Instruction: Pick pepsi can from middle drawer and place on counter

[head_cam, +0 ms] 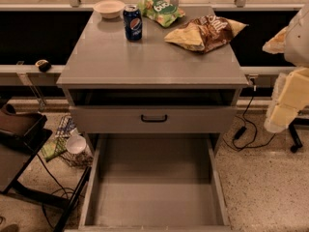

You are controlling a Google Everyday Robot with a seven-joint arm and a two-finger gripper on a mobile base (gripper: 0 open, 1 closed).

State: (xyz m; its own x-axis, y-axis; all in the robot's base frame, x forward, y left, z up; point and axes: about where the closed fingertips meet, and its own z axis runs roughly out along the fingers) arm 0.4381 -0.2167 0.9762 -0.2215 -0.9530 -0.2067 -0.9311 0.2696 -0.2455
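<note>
Pepsi can [133,22] is seen upright on the counter [145,57], near the far edge and left of centre; a pale bowl [109,7] is noted just beside it towards the far left corner; a green snack bag [161,9] lies at the far edge just right of the can; a brown and yellow chip bag [205,32] is spread near the far right corner, apart from the can; the drawer with the dark handle [153,119] is seen pushed in; the bottom drawer [154,187] is pulled far out; the gripper [279,122] is placed off the counter, past its right edge and above its level, touching nothing; whether it is apart or together cannot be told.
</note>
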